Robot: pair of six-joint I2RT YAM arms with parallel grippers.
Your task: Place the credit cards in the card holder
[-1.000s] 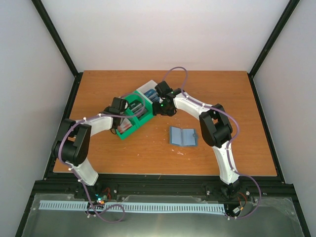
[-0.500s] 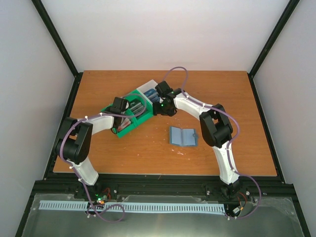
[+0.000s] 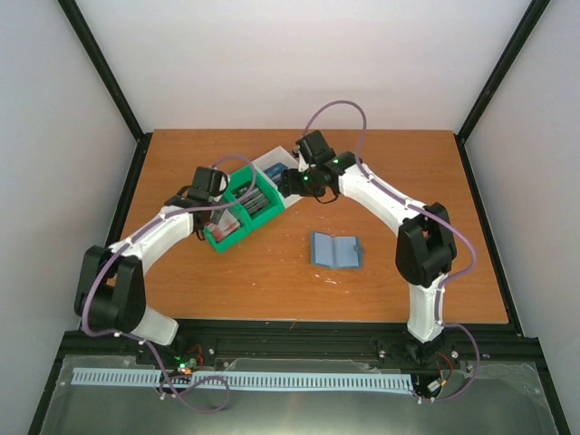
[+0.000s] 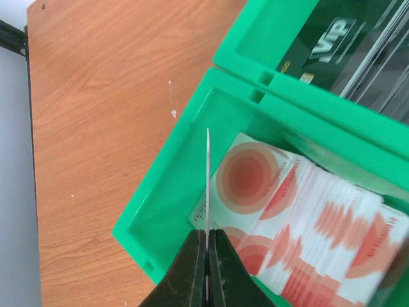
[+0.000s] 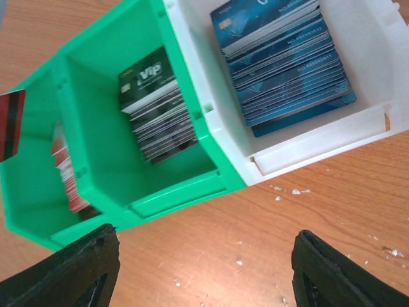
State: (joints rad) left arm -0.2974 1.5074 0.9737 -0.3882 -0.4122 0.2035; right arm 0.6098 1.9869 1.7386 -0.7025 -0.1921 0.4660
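My left gripper [image 4: 207,242] is shut on one credit card [image 4: 208,185], seen edge-on as a thin line, held above the near compartment of the green bin [image 4: 163,198]. A stack of red and white cards [image 4: 307,224] lies in that compartment. In the right wrist view the held card's red and dark face [image 5: 11,125] shows at the left edge. From above, the left gripper [image 3: 214,210] hangs over the bin's near end. My right gripper [image 5: 204,272] is open over bare table beside the bins, with nothing between its fingers. The card holder [image 3: 336,250] lies open on the table, apart from both grippers.
The green bin [image 3: 237,210] holds dark cards [image 5: 156,109] in its middle compartment. A white bin [image 5: 319,144] joined to it holds blue cards [image 5: 281,57]. Small white crumbs dot the wood near the bins. The table's edges and black frame posts surround the work area.
My left jaws have closed on a card and the left arm has stretched out and lifted. The green bin has shifted slightly left. The right arm has moved upward, its jaws a little wider.
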